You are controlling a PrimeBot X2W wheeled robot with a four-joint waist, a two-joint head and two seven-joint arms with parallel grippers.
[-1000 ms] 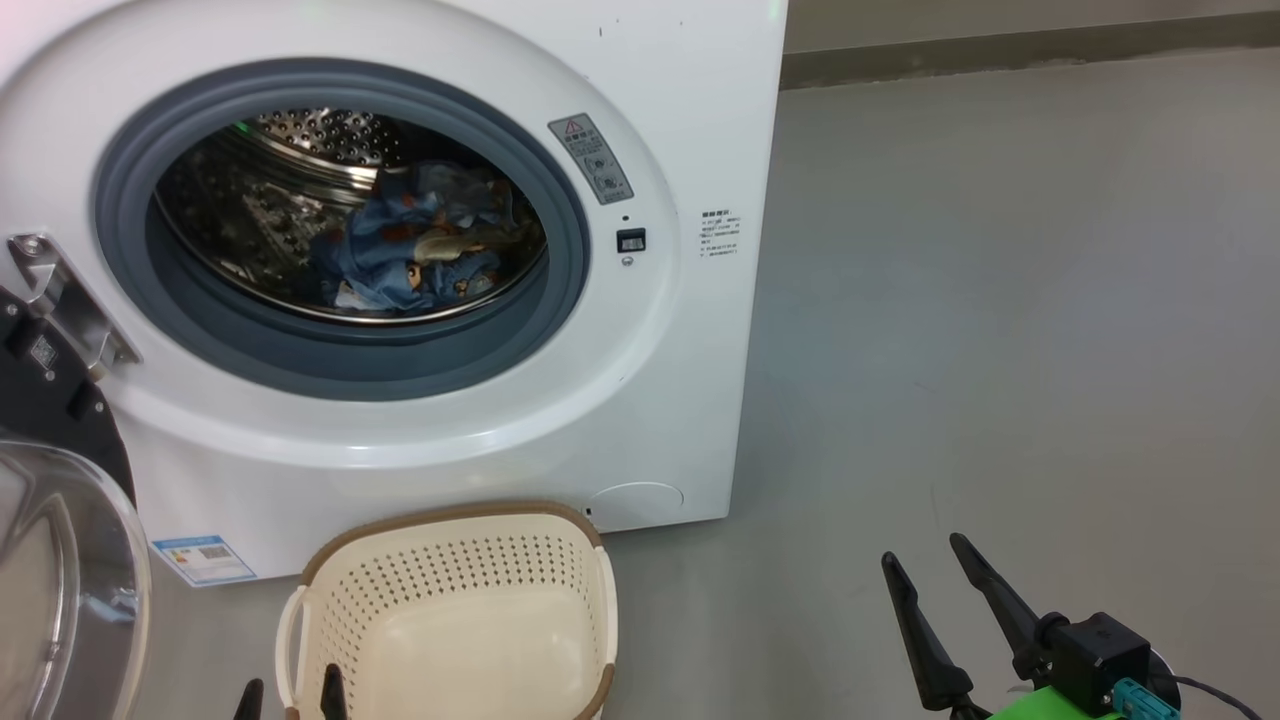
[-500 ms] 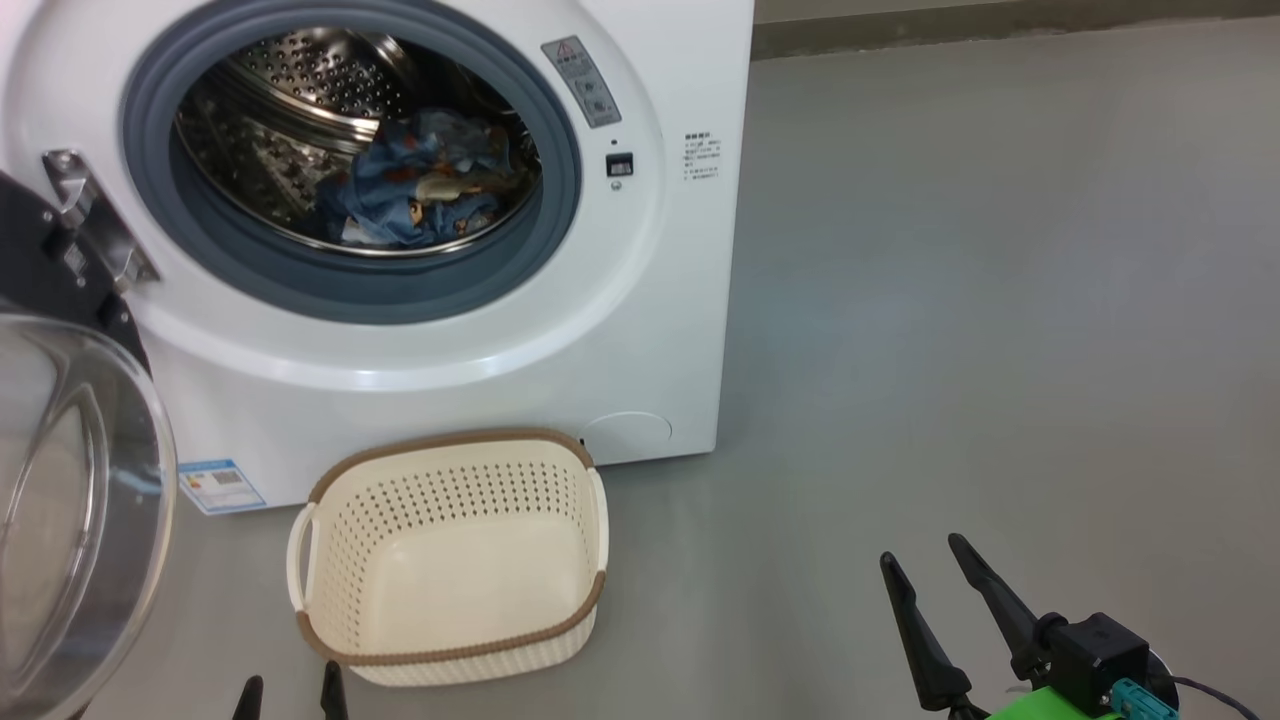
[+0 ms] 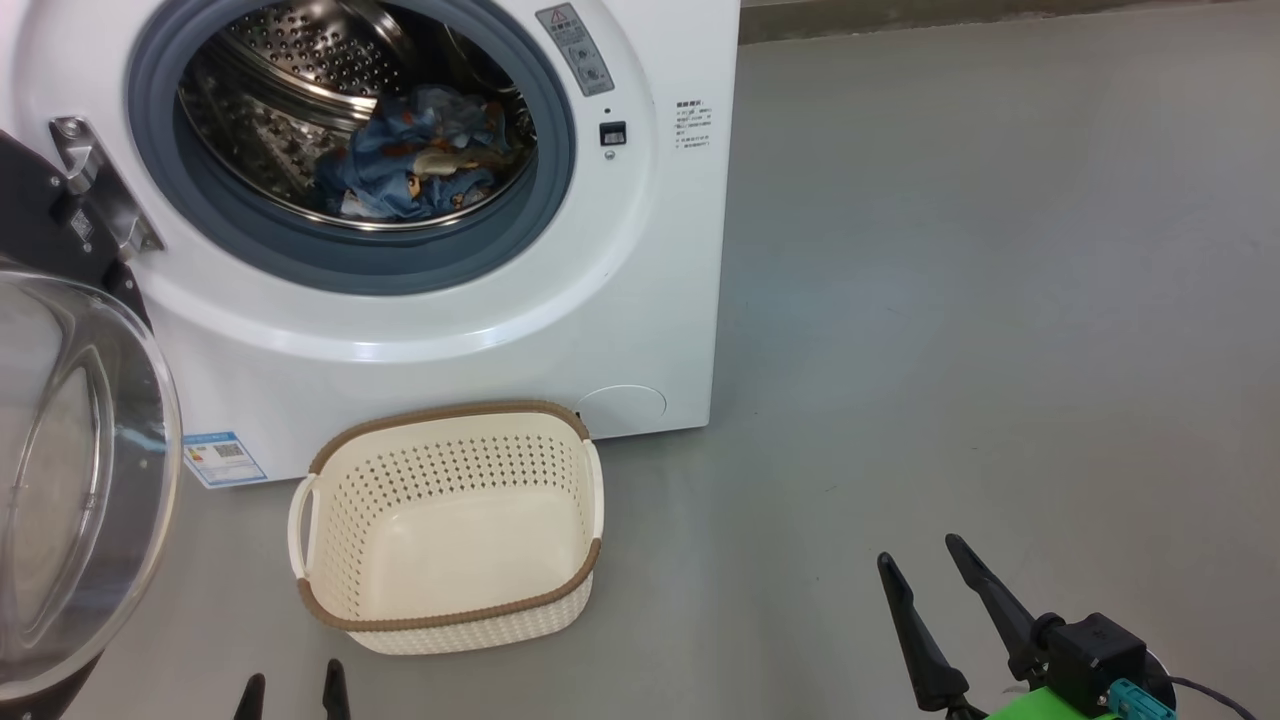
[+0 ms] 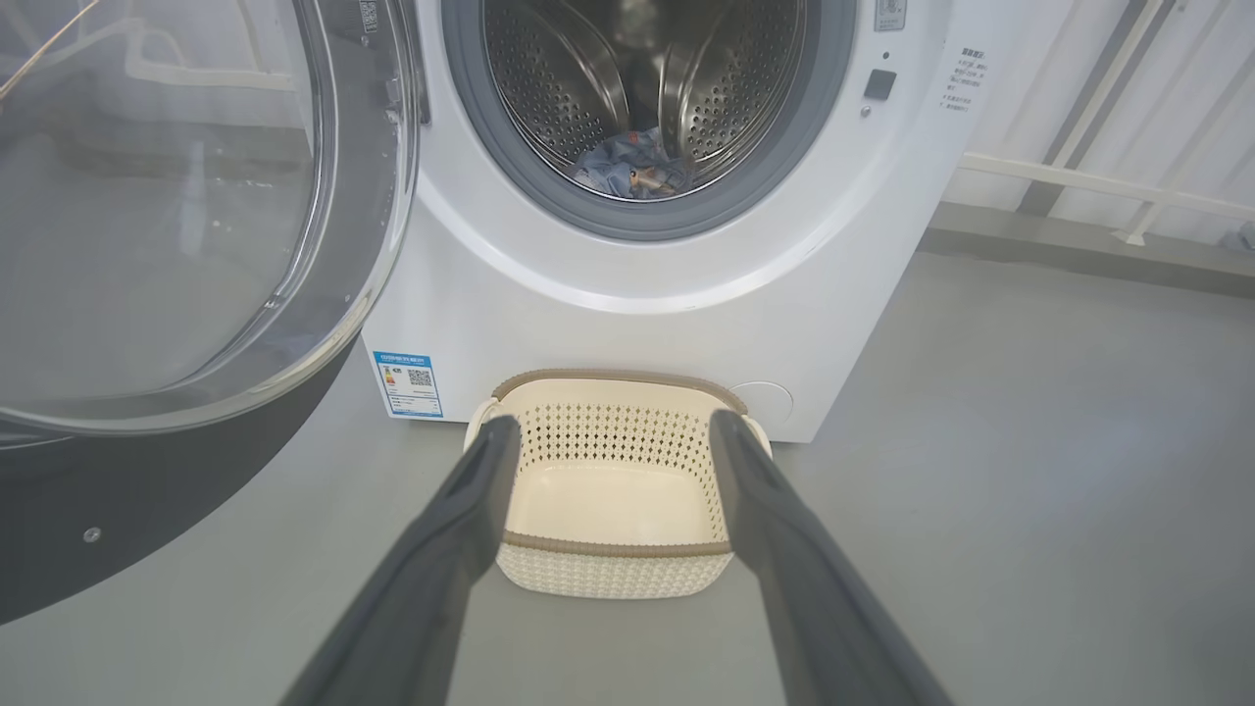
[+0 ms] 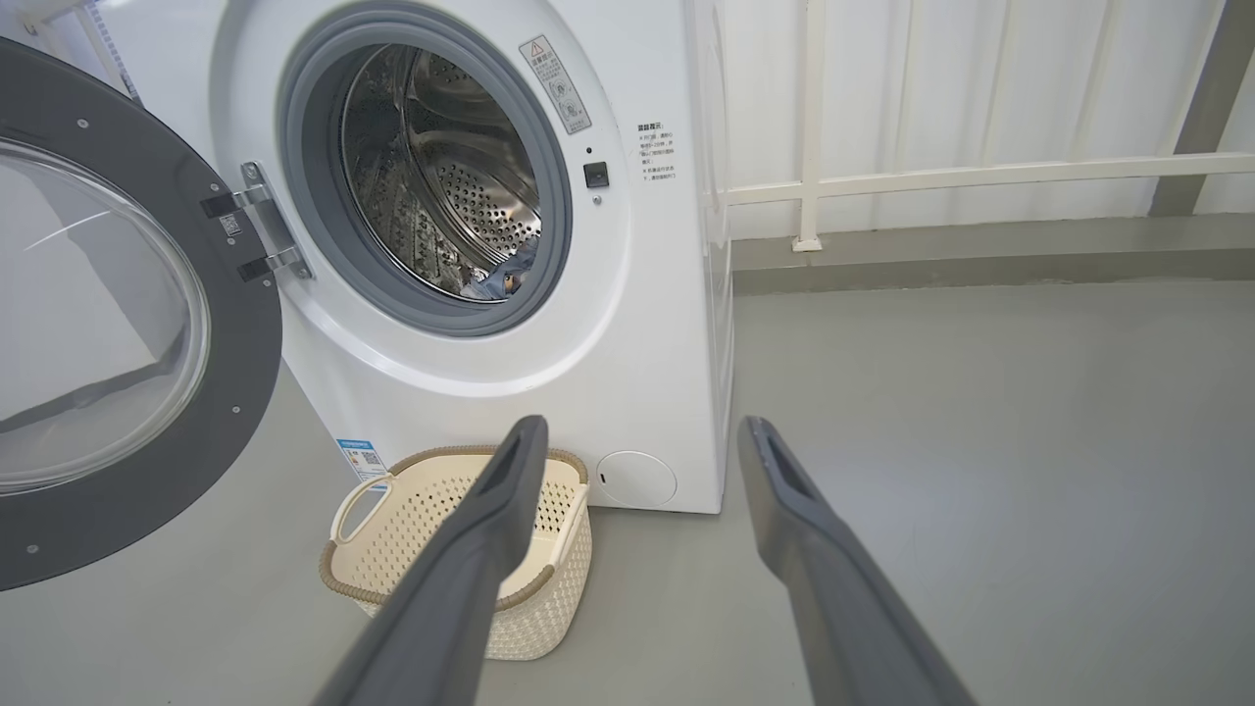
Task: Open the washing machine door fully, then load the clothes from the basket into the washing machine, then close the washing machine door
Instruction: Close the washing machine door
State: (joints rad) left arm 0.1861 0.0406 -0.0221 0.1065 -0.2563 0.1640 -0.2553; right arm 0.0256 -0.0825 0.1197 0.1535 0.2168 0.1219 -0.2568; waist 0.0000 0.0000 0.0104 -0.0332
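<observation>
Staying in drum (image 3: 290,60), clothes (image 3: 415,165), view shifted, left pincer (image 3: 291,685) and right pincer (image 3: 920,555) released

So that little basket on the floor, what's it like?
The basket is a small cream plastic tub with rows of holes in its walls, a brown woven-look rim and a white loop handle on each side. It stands upright and empty on the grey floor, close before the white washing machine; whether they touch is unclear.

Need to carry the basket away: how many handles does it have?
2: the left handle and the right handle, on opposite sides of the basket.
</observation>
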